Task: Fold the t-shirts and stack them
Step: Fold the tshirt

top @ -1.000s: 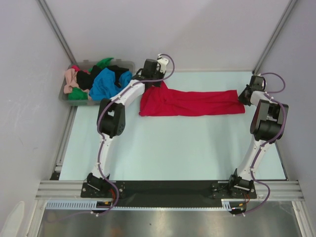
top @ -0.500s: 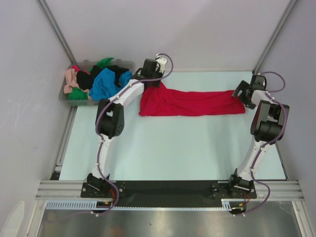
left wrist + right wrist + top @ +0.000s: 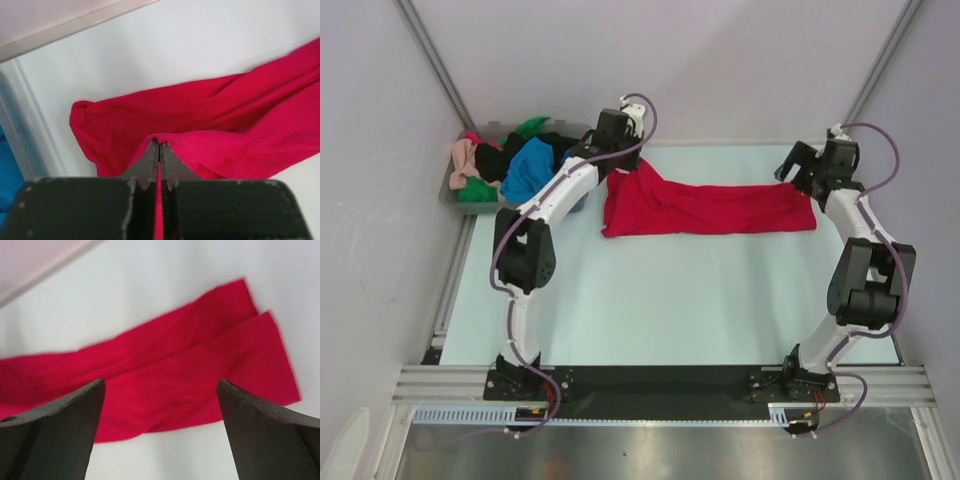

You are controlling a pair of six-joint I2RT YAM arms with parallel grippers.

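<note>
Now, the pale table (image 3: 670, 300) spreads out ahead of both my grippers, the biggest thing before me. Across its far half lies the red t-shirt (image 3: 710, 208), bunched into a long band that runs from my left gripper to the space under my right one. Most of it rests flat on the table, with soft lengthwise creases.

Just off to the outer side of my left gripper sits the grey plastic bin (image 3: 447, 192). It is heaped with the other t-shirts (image 3: 525, 168): blue on top nearest me, with black, green and peach-pink behind.

My left gripper (image 3: 159, 145) has its jaws pressed tight together on a fold at the red t-shirt's left end. The cloth rises to a small peak at my fingertips and drapes away below and to the right of them.

My right gripper (image 3: 161, 385) is spread wide and holds nothing. It hangs above the shirt's right end, clear of the cloth. Seen from my wrist, the two layered edges of that end lie to the right of the gap between my fingers.
</note>
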